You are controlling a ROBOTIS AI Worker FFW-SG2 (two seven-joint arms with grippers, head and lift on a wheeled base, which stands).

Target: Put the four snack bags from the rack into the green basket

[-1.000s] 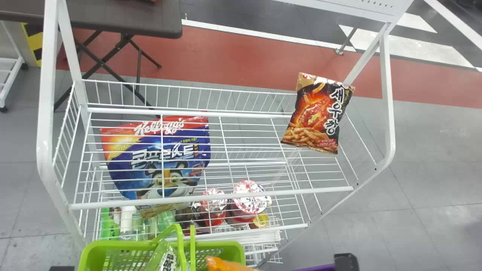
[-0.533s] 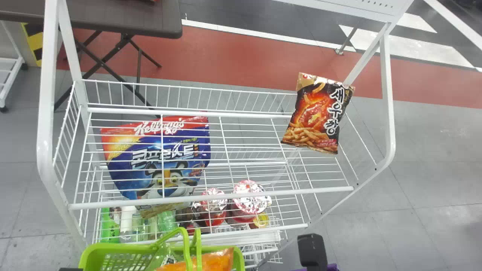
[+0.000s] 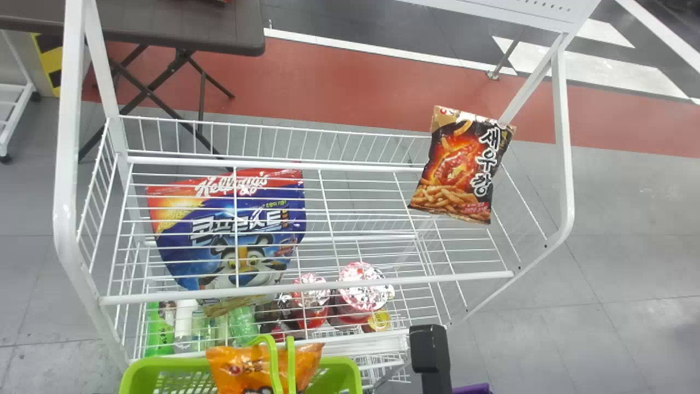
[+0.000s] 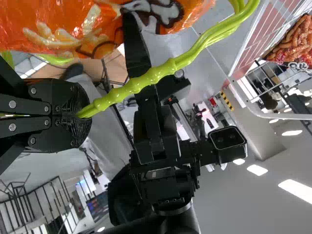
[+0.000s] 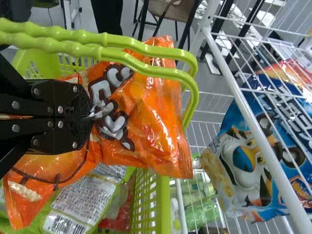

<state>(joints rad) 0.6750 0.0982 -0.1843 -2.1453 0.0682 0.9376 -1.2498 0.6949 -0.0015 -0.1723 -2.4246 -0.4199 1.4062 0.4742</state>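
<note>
In the head view the right gripper's black wrist part (image 3: 429, 350) is at the bottom edge, right of the green basket (image 3: 164, 365). The right gripper (image 5: 90, 115) is shut on an orange snack bag (image 5: 146, 112), held over the basket and beside its raised handles; the same orange bag (image 3: 235, 364) overlaps the basket opening in the head view. A green bag (image 5: 80, 207) lies inside the basket below it. My left gripper (image 4: 80, 115) is shut on the basket handle (image 4: 141, 83). A black snack bag (image 3: 459, 164) leans at the rack's right end.
The white wire rack (image 3: 306, 285) stands beyond the basket, with a blue cereal bag (image 3: 235, 235) behind wires at its left. Red-and-white cups (image 3: 363, 287) and bottles (image 3: 186, 323) sit lower down. A brown table (image 3: 164, 27) stands behind.
The right arm has moved left, bringing the orange bag across over the basket and in front of the green bag. The basket and its handles have shifted slightly; the rack's bags have stayed put.
</note>
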